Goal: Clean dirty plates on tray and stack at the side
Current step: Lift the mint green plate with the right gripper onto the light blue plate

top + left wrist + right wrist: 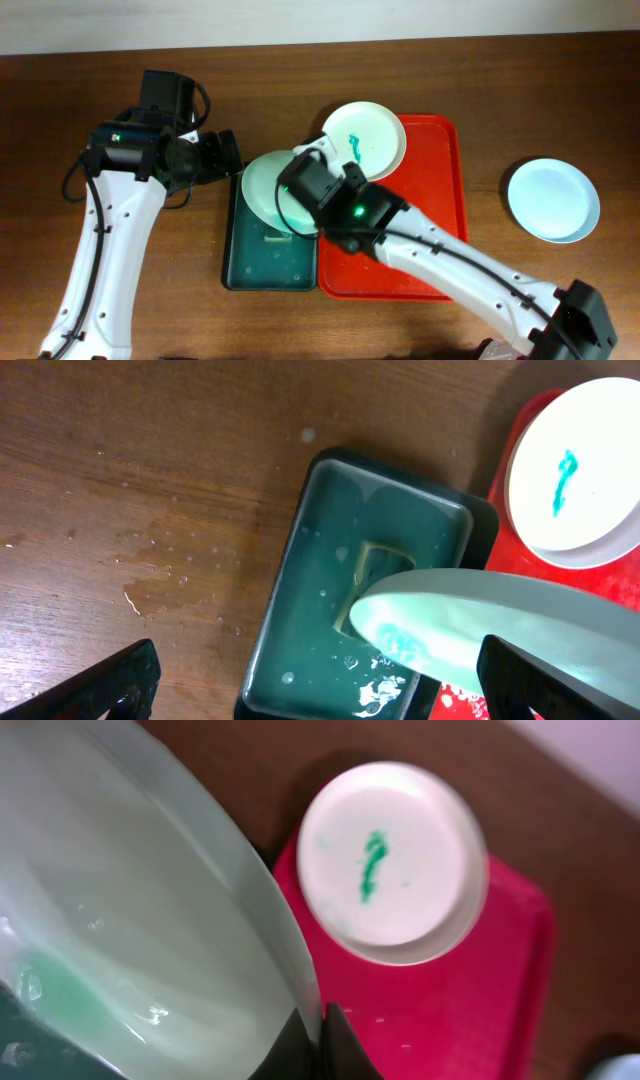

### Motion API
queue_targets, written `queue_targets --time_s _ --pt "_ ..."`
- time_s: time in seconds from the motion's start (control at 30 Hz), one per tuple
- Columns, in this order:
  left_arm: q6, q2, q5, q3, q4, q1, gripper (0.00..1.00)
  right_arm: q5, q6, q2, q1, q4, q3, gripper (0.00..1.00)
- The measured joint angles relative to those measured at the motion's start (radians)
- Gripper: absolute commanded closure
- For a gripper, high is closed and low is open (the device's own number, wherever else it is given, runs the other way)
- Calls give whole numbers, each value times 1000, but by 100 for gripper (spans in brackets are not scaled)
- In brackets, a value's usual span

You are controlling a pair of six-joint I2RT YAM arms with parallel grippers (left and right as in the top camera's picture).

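The red tray (436,170) lies beneath the jaws of the right gripper (318,1048), and the dark green tray (240,270) lies beside them. They clamp the pale green plate (258,185) by its rim, with the smeared white plate (365,138) beyond. The 2 jaws of the left gripper (224,152) stand apart, with the green plate just ahead.

The pale green plate (130,920) is blurred and cut off left and bottom in the right wrist view, hides part of the sponge (375,565) in the left wrist view, and overhead sits partly under the right arm (440,255)
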State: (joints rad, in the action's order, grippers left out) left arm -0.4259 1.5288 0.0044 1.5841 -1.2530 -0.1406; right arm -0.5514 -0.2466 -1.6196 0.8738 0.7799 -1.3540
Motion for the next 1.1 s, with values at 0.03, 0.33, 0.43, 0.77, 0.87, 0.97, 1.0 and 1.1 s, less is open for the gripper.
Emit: queue_targets --time_s 0.03,0.33,0.43,0.77,0.87,0.97,1.0,1.1 --pt "0 0 0 0 0 0 1 -39 4 0 19 0 0 96" --pt "0 0 0 0 0 0 1 -331 23 0 138 2 0 96" --pt "0 0 0 0 0 0 1 -356 28 0 143 6 0 96" --pt "0 0 0 0 0 0 1 -369 37 0 143 17 0 96" --pt "0 0 0 0 0 0 1 -369 38 0 143 18 0 96" --pt "0 0 0 0 0 0 1 -369 38 0 143 18 0 96" --pt "0 0 0 0 0 0 1 -369 37 0 143 17 0 96" --pt "0 0 0 0 0 0 1 -369 38 0 143 18 0 96"
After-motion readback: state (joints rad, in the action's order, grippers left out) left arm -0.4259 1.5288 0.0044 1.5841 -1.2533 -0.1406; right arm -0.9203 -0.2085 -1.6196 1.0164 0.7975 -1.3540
